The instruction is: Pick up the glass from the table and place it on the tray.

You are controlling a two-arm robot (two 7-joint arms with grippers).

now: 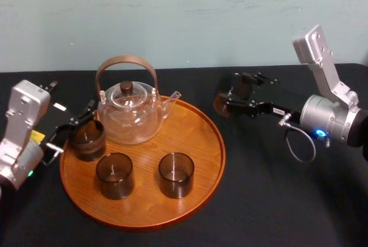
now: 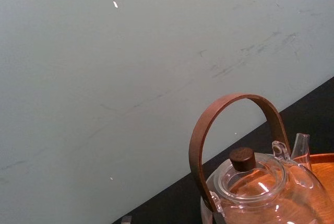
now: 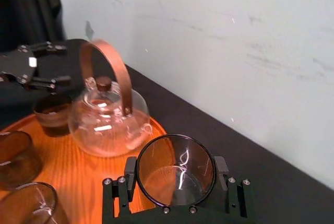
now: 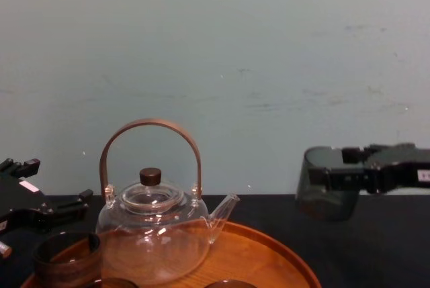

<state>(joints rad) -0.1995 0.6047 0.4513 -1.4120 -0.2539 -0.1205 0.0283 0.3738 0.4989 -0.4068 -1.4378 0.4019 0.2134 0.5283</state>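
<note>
A smoky dark glass (image 3: 175, 167) sits between both fingers of my right gripper (image 1: 231, 92), which is shut on it. The glass (image 4: 321, 193) hangs above the black table, just off the right rim of the round wooden tray (image 1: 198, 143). On the tray stand a glass teapot (image 1: 131, 111) with a brown handle and three more dark glasses: one at the left (image 1: 87, 139) and two at the front (image 1: 115, 175) (image 1: 175, 174). My left gripper (image 1: 77, 119) is open, hovering just above the left glass with nothing between its fingers.
A pale wall (image 4: 269, 66) rises close behind the black table (image 1: 287, 201). The teapot's tall handle (image 4: 151, 127) stands up at the back of the tray. Bare wood shows on the tray's right side (image 1: 201, 132).
</note>
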